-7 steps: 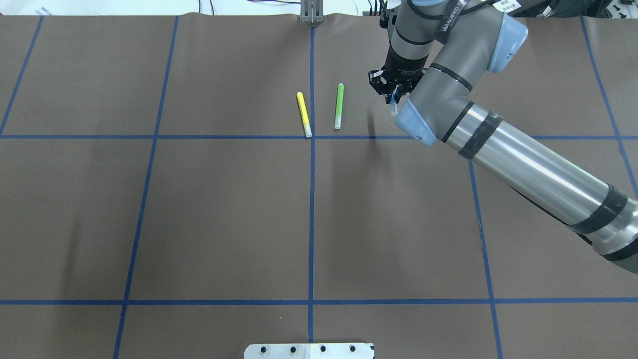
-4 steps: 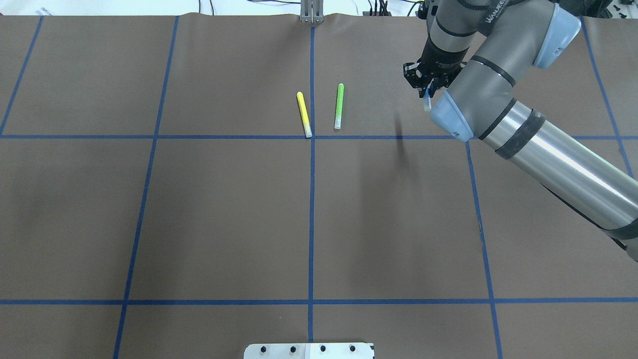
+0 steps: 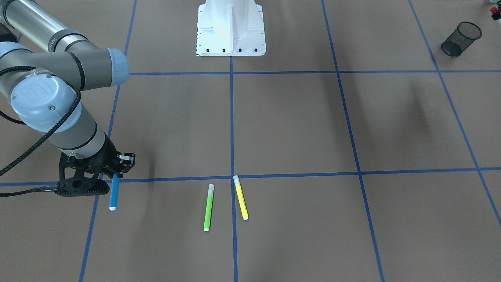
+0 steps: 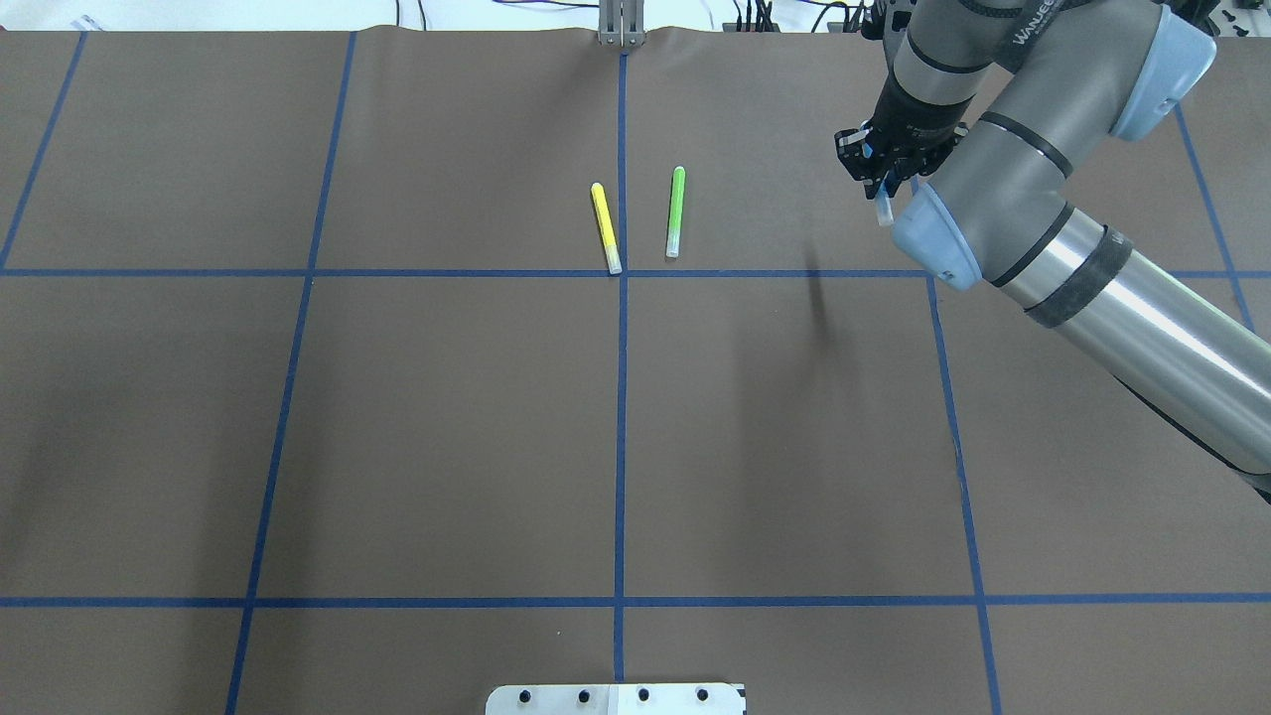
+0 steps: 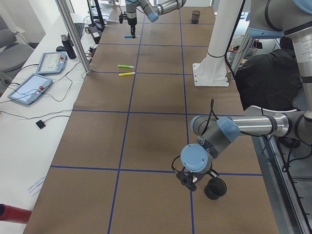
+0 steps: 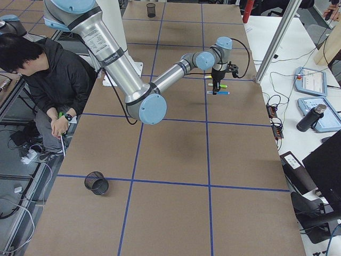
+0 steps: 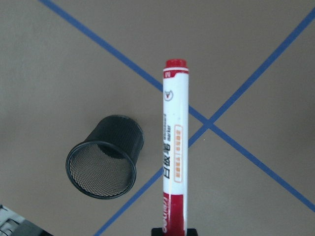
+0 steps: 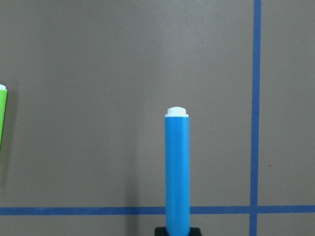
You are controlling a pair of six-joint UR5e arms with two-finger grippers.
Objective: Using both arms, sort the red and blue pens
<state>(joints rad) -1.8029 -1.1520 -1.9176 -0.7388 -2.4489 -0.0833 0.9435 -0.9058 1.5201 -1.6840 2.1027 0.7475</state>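
Right gripper [image 3: 114, 174] is clamped on the blue marker [image 3: 113, 194], gripping it at the cap end. Barrel hangs approx upright, white end down, over the brown mat [image 4: 447, 417] toward the table's far (operators') edge, right of centre, just beside a blue tape line [image 3: 94, 211]. Can't tell if the tip touches the mat. In the right wrist view it sticks straight out from btwn the fingers.

Green marker [image 4: 675, 212] & yellow marker [image 4: 606, 226] lie flat near the far edge at mid-table, side by side but apart. Yellow's lower end is at the centre tape line; green is on the right arm's side of that line. Blue marker is well apart from both, further toward the table's right end.

Left gripper [image 5: 187, 181] is closed on the red marker [image 7: 173, 157], which has a white barrel w/ red print at the gripper end and a small red end pointing away. It's near the table's left end, just beside an upright black mesh cup [image 7: 103, 157]; the marker is outside the cup.
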